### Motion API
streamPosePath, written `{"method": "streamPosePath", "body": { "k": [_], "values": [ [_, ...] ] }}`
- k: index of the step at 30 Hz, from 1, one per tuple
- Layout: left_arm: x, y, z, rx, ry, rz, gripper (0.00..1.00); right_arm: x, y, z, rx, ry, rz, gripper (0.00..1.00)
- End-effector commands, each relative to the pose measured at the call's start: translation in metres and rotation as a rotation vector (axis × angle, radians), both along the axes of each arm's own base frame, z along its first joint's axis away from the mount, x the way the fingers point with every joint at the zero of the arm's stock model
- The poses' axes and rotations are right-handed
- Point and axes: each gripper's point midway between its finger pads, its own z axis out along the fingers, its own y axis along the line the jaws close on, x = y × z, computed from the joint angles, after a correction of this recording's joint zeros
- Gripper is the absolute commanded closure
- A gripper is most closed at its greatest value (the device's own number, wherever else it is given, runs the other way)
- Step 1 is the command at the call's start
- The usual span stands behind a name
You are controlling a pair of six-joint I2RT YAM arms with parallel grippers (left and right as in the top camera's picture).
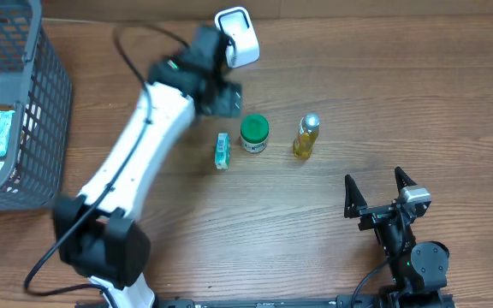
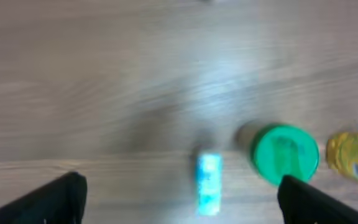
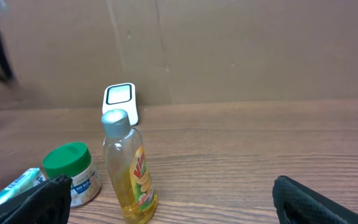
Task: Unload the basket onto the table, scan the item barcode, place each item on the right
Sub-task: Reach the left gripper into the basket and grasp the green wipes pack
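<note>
Teal packet (image 1: 222,151) lying flat on the table (image 1: 264,231), free of both grippers
It sits at 9 o'clock of the green-lidded jar (image 1: 254,133), with the yellow bottle (image 1: 306,137) at the jar's 3 o'clock and the white scanner (image 1: 238,36) well apart toward 12 o'clock. The left gripper (image 2: 180,186) hangs over it, jaws spread wide and empty; the right gripper (image 1: 375,181), off at 4 o'clock, gapes too and holds nothing. To my eye the packet looks light, thin and probably slick in its wrapper, so I'd pinch it gently across its narrow width near the middle, leaving the printed faces uncovered; where the barcode sits I cannot make out
</note>
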Motion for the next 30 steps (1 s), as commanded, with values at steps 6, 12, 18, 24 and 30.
{"method": "streamPosePath", "body": {
  "k": [6, 12, 18, 24, 30],
  "values": [
    [0.004, 0.162, 0.176, 0.269, -0.328, 0.194, 0.00, 0.000, -0.002, -0.003, -0.003, 0.000, -0.008, 0.00],
    [-0.020, 0.275, 0.194, 0.350, -0.334, 0.415, 0.00, 0.000, -0.002, -0.003, -0.003, 0.000, -0.008, 0.00],
    [-0.052, 0.361, 0.188, 0.417, -0.280, 0.578, 0.00, 0.000, -0.002, -0.003, -0.003, 0.000, -0.008, 0.00],
    [-0.051, 0.423, 0.127, 0.349, -0.142, 0.644, 0.00, 0.000, -0.002, -0.003, -0.003, 0.000, -0.008, 0.00],
    [-0.029, 0.444, 0.033, 0.288, 0.066, 0.600, 0.00, 0.000, -0.002, -0.003, -0.003, -0.001, -0.008, 0.00]
  ]
}}
